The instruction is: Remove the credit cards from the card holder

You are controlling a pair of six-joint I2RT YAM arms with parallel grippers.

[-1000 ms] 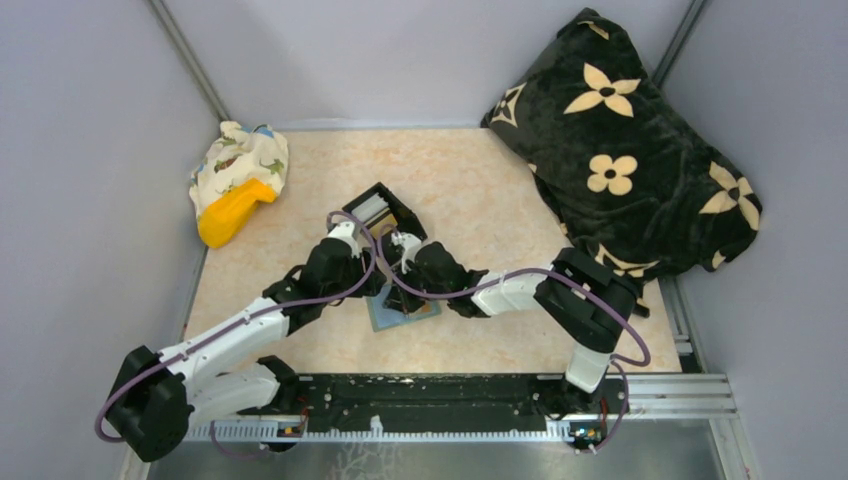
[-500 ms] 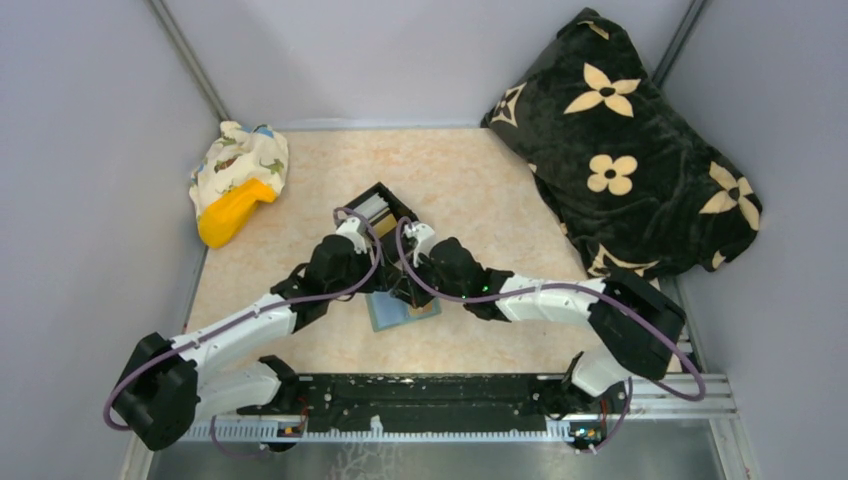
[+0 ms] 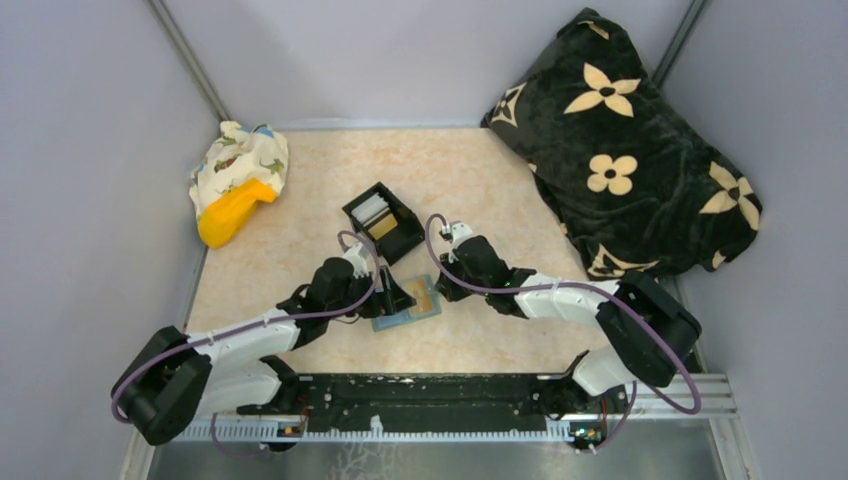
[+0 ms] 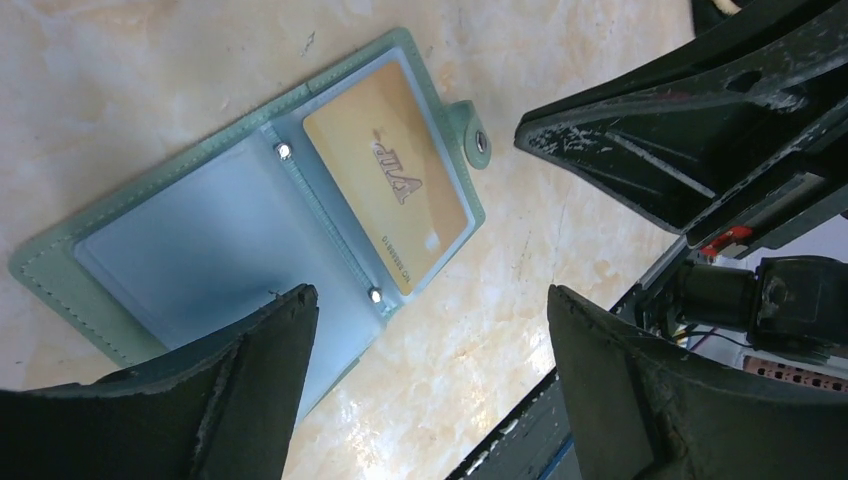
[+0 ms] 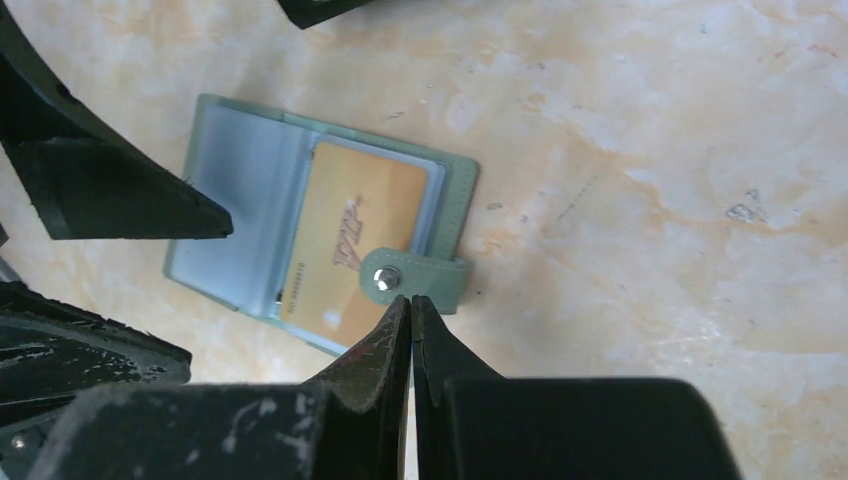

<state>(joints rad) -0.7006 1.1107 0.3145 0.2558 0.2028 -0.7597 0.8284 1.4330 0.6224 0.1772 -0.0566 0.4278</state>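
You had the card holder (image 4: 180, 250) lying open and flat on the surface (image 4: 520, 270), pockets up, so both sleeves could be reached from above. The one credit card (image 4: 390, 185) in the holder, tan-gold, sat in the pocket on the snap-tab side; the other pocket looked empty. Your left claw (image 4: 430, 300) stood with its jaws wide apart over the holder's empty half, one finger above a corner. It was probably placed there to pin the holder down while the card is drawn, though I could not tell whether it touched. Your right claw (image 5: 410, 305) had its jaws pressed together on nothing, tips just beside the snap tab (image 5: 385, 280), a closed point suited to nudging the card's edge out. In my judgement that card remained to be removed. The black box (image 3: 383, 222) sat just beyond, likely the drop spot.
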